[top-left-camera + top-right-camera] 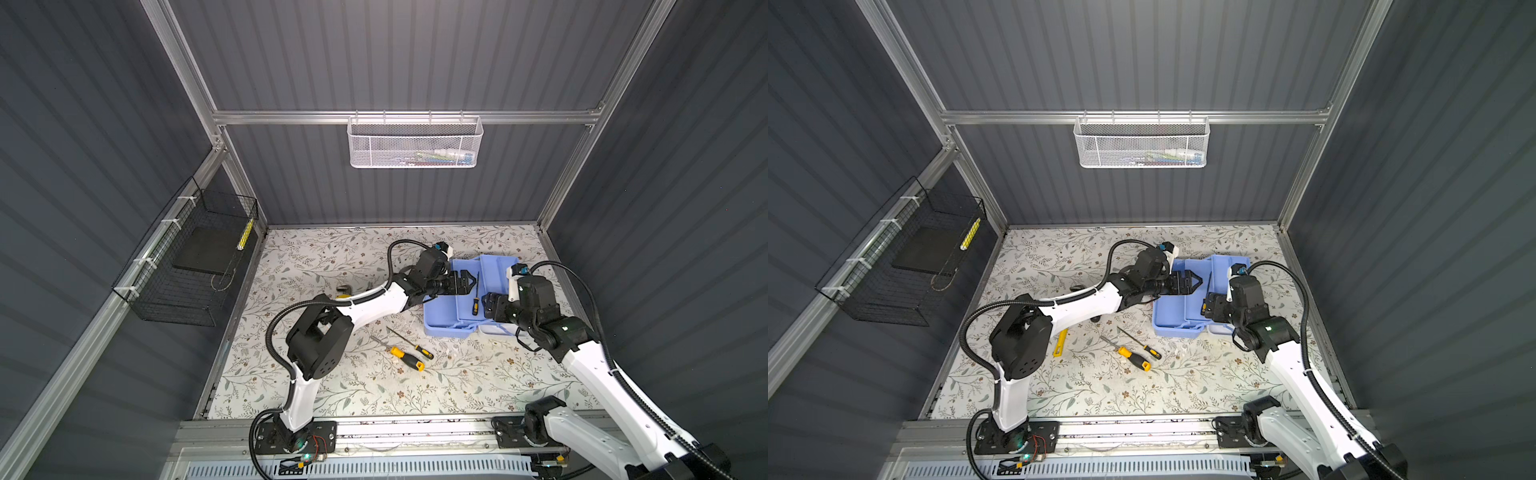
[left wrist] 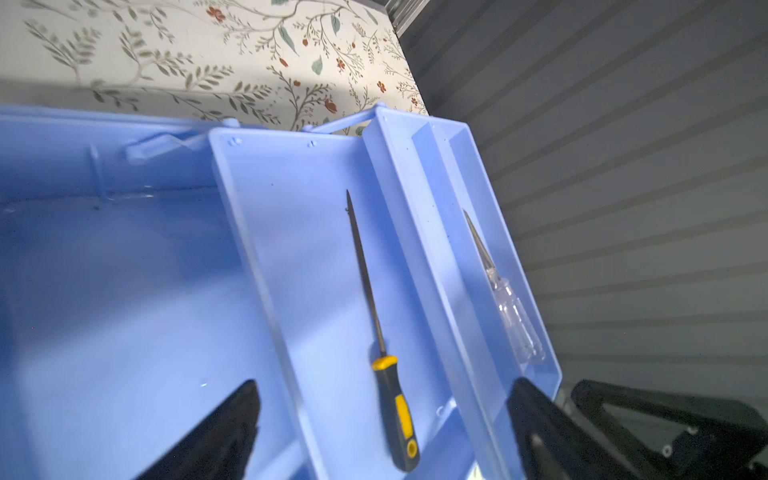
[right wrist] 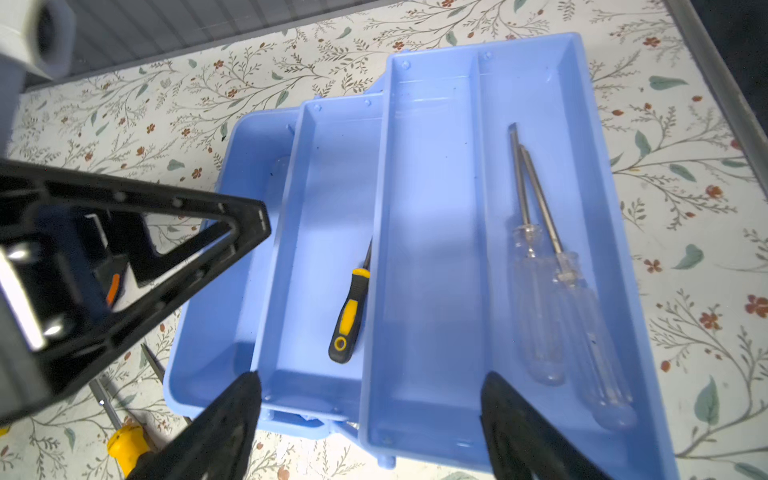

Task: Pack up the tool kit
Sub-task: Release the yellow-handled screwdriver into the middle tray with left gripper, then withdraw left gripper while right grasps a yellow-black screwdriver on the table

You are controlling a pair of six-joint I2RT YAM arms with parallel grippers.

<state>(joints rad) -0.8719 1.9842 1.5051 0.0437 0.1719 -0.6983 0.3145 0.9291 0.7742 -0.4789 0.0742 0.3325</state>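
Two screwdrivers (image 1: 409, 358) lie loose at the middle of the table (image 1: 332, 395); the left gripper (image 1: 471, 280), jaws spread and empty, hangs over the tool kit (image 1: 440, 311) near the right edge, the right gripper (image 1: 488, 306) spread just beside it: the arms may collide or shove the tool kit askew

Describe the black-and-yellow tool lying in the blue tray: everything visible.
The black-and-yellow tool has a slim, dark, pointed, metal-looking shaft and a black grip with a yellow collar, a yellow inlay and a yellow-ringed hole at the butt. It lies flat and loose on the floor of the lower blue tray, lengthwise, near the wall of the raised tray. The open left gripper hovers above it without touching.
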